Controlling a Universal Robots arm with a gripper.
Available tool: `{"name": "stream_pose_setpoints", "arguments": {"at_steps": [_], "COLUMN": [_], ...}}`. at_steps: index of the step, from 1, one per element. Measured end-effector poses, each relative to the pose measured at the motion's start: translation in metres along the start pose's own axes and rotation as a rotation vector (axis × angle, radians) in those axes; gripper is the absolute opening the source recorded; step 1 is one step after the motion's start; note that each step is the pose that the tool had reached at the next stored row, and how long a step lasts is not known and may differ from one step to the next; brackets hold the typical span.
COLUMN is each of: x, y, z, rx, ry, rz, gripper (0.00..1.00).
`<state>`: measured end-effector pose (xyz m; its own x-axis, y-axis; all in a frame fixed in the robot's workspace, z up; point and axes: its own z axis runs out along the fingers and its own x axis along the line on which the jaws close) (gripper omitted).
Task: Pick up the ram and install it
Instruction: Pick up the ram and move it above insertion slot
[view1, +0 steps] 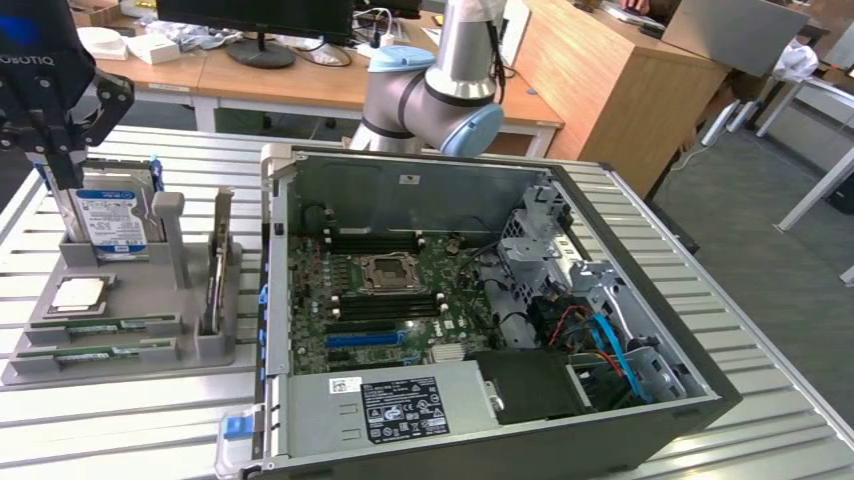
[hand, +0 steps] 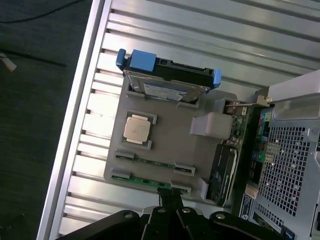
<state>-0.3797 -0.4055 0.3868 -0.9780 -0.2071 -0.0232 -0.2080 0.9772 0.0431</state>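
Ram (view1: 96, 352) standing on edge in gray tray's (view1: 147, 300) nearest slot, twin stick (view1: 104, 325) behind it. Gripper (hand: 170, 194) above tray, fingers clenched, empty. Worry imo: thin board sits low in slot, pinch could slip or tilt it.

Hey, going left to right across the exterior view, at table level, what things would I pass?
Square processor chip → expansion card standing on edge → CPU socket → blue cables
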Motion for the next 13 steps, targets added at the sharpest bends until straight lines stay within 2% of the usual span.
{"name": "stream_pose_setpoints", "arguments": {"at_steps": [13], "x": [0.0001], "y": [0.0000], "z": [0.0001], "rx": [-0.0033], "ry": [0.0060], "rz": [-0.141], "gripper": [0.10]}}
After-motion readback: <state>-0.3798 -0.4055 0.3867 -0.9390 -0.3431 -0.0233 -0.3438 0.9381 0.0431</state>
